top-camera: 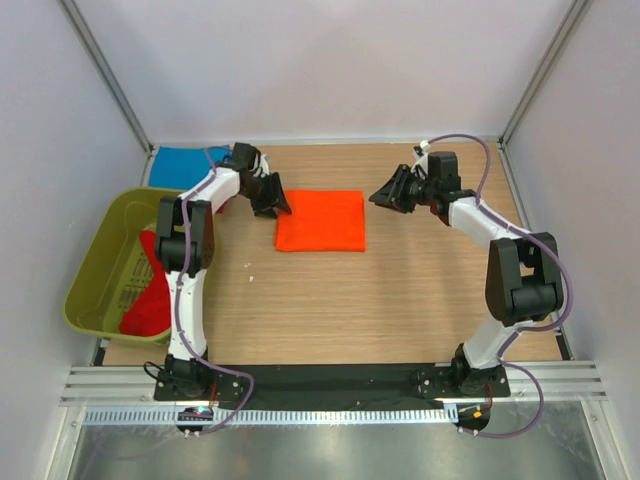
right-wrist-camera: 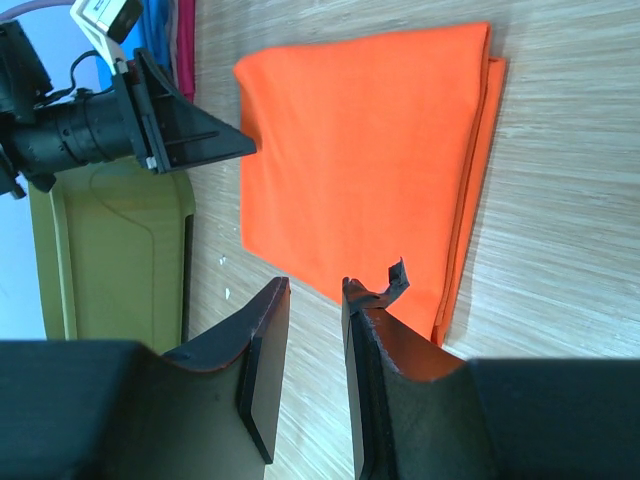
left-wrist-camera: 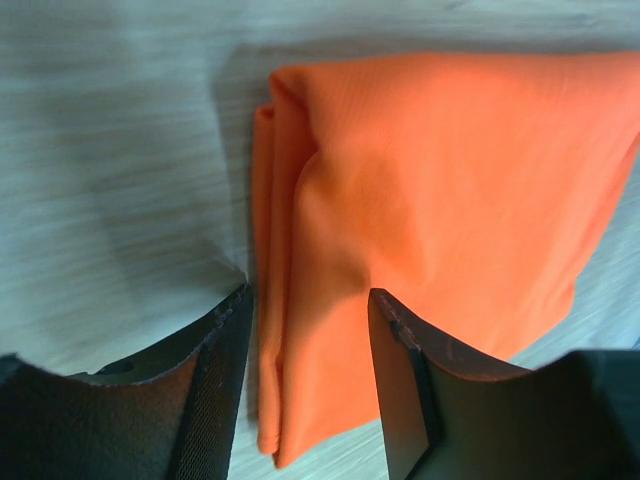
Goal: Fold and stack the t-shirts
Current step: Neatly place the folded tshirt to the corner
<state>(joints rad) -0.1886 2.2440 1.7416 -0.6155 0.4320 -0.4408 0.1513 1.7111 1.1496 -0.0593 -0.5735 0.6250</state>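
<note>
A bright orange t-shirt (top-camera: pixel 320 222) lies folded into a flat rectangle on the wooden table (top-camera: pixel 350 300). My left gripper (top-camera: pixel 273 203) hovers at its far left corner, jaws open. In the left wrist view the shirt's layered edge (left-wrist-camera: pixel 285 300) shows between the two fingers (left-wrist-camera: pixel 222 340) of the left gripper (left-wrist-camera: pixel 310 305), lying loose, not pinched. My right gripper (top-camera: pixel 385 196) sits just off the shirt's right side. In the right wrist view the right gripper (right-wrist-camera: pixel 315 290) stands narrowly open with only bare table between its jaws, and the orange t-shirt (right-wrist-camera: pixel 360 150) lies ahead. A blue t-shirt (top-camera: pixel 185 162) lies at the back left corner.
An olive-green tub (top-camera: pixel 95 275) stands at the table's left edge with a red t-shirt (top-camera: pixel 150 295) inside. The tub (right-wrist-camera: pixel 110 260) and my left gripper (right-wrist-camera: pixel 190 135) also show in the right wrist view. White walls and metal posts close in the back and sides.
</note>
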